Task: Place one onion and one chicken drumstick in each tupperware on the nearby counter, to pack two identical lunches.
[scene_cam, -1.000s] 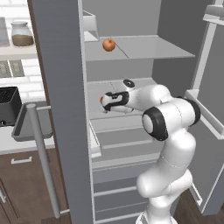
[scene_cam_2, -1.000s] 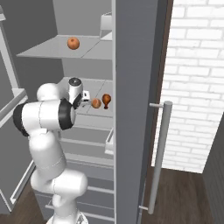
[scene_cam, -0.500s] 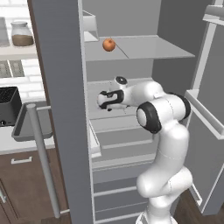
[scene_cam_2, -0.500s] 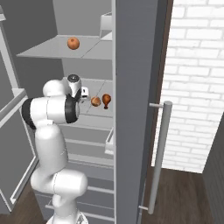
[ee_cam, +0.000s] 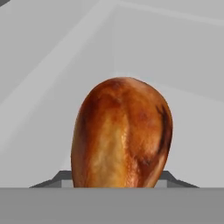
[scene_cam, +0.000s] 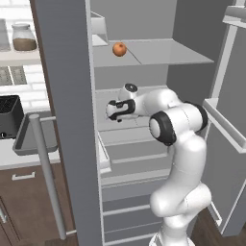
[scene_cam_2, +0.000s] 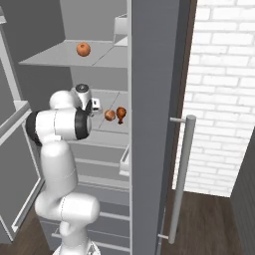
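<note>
Tool [scene_cam_2: 99, 108] is reaching onto the fridge shelf [scene_cam_2: 107, 127], its jaws flanking a chicken drumstick [ee_cam: 121, 133], apparently not fully clamped.

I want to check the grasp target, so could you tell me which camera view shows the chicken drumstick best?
The hand view: the chicken drumstick sits close up, browned, between the gripper's tips. The right base view shows it small on the middle shelf beside a second drumstick. In the left base view the gripper covers it.
</note>
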You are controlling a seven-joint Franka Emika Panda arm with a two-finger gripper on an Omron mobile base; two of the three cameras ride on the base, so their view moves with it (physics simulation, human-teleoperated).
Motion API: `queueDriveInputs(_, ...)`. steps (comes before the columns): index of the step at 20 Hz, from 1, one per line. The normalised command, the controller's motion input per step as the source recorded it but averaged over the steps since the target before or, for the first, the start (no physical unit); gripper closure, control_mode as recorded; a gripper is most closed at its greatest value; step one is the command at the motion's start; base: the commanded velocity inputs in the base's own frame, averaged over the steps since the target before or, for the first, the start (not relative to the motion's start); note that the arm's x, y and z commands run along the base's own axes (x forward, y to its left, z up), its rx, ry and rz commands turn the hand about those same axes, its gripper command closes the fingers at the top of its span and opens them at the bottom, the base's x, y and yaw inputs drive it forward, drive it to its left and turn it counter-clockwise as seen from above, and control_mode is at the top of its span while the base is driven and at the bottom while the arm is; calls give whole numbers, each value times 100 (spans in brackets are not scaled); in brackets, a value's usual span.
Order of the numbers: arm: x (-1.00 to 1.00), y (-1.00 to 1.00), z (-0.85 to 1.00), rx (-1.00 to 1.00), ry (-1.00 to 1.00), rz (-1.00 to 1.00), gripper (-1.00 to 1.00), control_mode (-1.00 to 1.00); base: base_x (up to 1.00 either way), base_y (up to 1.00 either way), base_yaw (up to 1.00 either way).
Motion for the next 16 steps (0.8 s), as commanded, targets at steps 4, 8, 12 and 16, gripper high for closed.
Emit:
queueDriveInputs(4,-82,-13,-1,0,-4,0,100,-100,0,0,0)
queueDriveInputs(8,-98,-4,55,0,3,-2,100,-100,0,0,0)
queueDriveInputs(12,-96,-26,80,0,9,0,100,-100,0,0,0)
queueDriveInputs(16,-100,-40,82,0,9,0,100,-100,0,0,0)
